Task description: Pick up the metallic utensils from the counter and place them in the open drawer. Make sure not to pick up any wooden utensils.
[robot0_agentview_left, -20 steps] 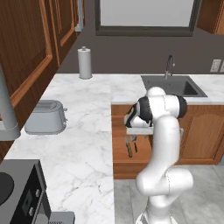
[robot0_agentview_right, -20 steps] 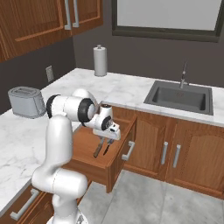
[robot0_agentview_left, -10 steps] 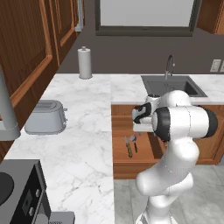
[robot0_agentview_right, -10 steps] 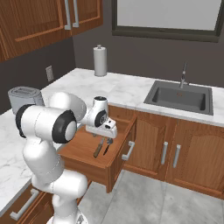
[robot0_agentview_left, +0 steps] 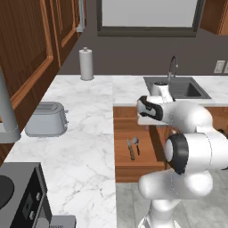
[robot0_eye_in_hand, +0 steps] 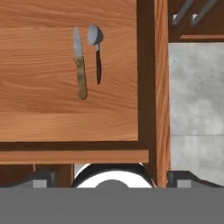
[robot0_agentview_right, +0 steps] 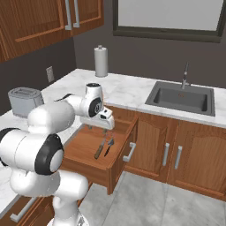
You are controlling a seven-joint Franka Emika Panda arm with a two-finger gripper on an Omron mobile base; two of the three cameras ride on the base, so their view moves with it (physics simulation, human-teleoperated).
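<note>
Both metallic utensils lie side by side on the bottom of the open drawer (robot0_agentview_left: pixel 133 164) (robot0_agentview_right: pixel 84 148) (robot0_eye_in_hand: pixel 43 109). One is a grey blade with a brown handle (robot0_agentview_left: pixel 131 149) (robot0_agentview_right: pixel 99 150) (robot0_eye_in_hand: pixel 79 70). The other is a grey spoon with a round bowl (robot0_agentview_left: pixel 136 144) (robot0_agentview_right: pixel 109 145) (robot0_eye_in_hand: pixel 96 46). My gripper (robot0_agentview_left: pixel 148 126) (robot0_agentview_right: pixel 100 129) hangs above the drawer's back part, open and holding nothing; its dark fingertips (robot0_eye_in_hand: pixel 43 178) stand wide apart. The counter is in view, but no wooden utensils are.
An L-shaped marble top (robot0_agentview_left: pixel 84 133) carries a toaster (robot0_agentview_left: pixel 46 118) and a paper towel roll (robot0_agentview_left: pixel 86 63). A sink (robot0_agentview_right: pixel 181 98) with a faucet sits to the right. Cabinet doors (robot0_agentview_right: pixel 176 154) stand beside the drawer, over a grey floor (robot0_agentview_right: pixel 150 198).
My hand has lifted a little over the drawer and the arm's elbow has swung toward the cameras. Both utensils lie still in the drawer.
</note>
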